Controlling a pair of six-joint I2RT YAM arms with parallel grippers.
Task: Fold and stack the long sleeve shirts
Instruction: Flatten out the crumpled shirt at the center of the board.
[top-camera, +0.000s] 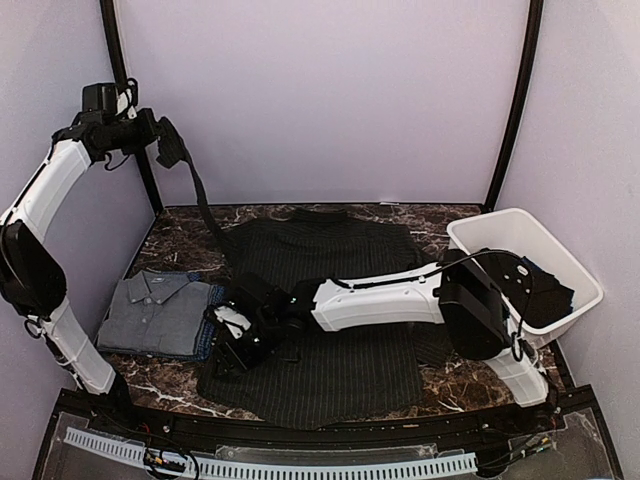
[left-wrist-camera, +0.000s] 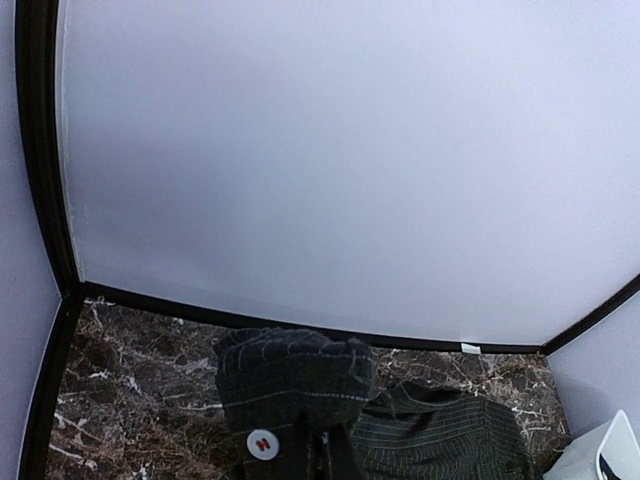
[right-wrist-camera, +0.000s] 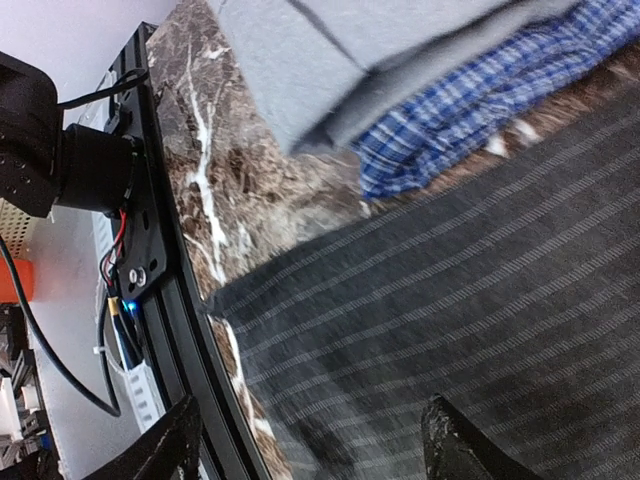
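A charcoal pinstriped long sleeve shirt (top-camera: 330, 300) lies spread flat on the marble table. My left gripper (top-camera: 168, 150) is raised high at the back left, shut on that shirt's sleeve cuff (left-wrist-camera: 295, 385), and the sleeve (top-camera: 200, 200) hangs down from it to the shirt's shoulder. A pale button (left-wrist-camera: 262, 444) shows on the cuff. My right gripper (top-camera: 240, 338) hovers low over the shirt's front left part with its fingers (right-wrist-camera: 460, 445) spread open and nothing between them. A folded grey shirt (top-camera: 155, 308) lies on a blue plaid one (right-wrist-camera: 470, 110) at the left.
A white plastic tub (top-camera: 560, 262) with dark cloth inside stands at the right edge. The black front rail (right-wrist-camera: 160, 300) of the table runs close to my right gripper. Purple walls enclose the table on three sides.
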